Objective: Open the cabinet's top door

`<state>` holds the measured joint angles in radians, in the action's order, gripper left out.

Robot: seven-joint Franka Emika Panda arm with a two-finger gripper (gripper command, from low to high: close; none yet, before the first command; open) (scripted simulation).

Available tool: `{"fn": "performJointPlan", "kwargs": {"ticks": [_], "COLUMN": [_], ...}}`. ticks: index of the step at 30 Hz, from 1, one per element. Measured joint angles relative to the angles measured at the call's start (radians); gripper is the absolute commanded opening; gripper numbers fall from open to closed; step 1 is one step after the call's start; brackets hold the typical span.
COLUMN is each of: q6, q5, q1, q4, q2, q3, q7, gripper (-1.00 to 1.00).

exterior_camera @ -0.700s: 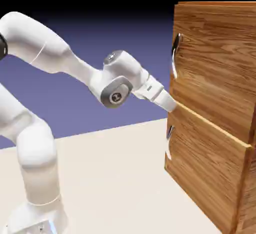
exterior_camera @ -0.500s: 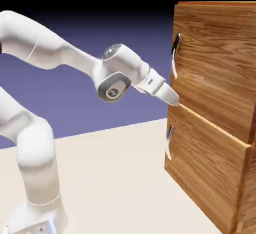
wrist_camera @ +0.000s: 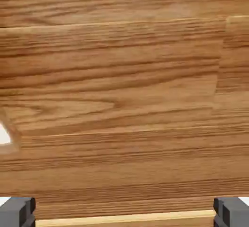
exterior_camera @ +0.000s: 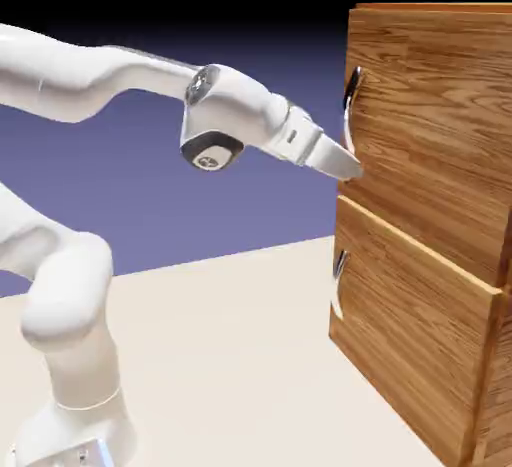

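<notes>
Warm brown wood is filling our hand view as we are holding our gripper (wrist_camera: 124, 212) near the top door (exterior_camera: 430, 135), just below its curved silver handle (exterior_camera: 350, 110). Our jaws are standing wide, nothing between them. The cabinet (exterior_camera: 420, 330) is standing at the exterior view's right, its top door sitting above the lower panel (exterior_camera: 410, 300).

Cabinet (exterior_camera: 430, 135): right side cut off by exterior view's edge, beyond gripper (exterior_camera: 345, 168) (wrist_camera: 124, 214). Top door's long curved silver handle (exterior_camera: 350, 110): just above gripper in exterior view, lower end hard to make out near it. Arm (exterior_camera: 60, 75): elbow, behind gripper, cut off by exterior view's left edge. Hand view: top door (wrist_camera: 121, 85) runs past frame ahead of gripper; white patch (wrist_camera: 4, 136) cut off at left edge, too little showing to name; both fingertips (wrist_camera: 17, 212) cropped by bottom edge.
</notes>
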<state>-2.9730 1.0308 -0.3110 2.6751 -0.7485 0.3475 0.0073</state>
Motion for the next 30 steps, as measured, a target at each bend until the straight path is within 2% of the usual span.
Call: {"fn": "performJointPlan", "kwargs": {"ticks": [30], "q6": [0.081], "q5": [1.305], "q1": [-0.409], "q4": [-0.171], "q2": [-0.226], "q3": [0.440], "q7": [-0.929], "gripper": [0.00]}}
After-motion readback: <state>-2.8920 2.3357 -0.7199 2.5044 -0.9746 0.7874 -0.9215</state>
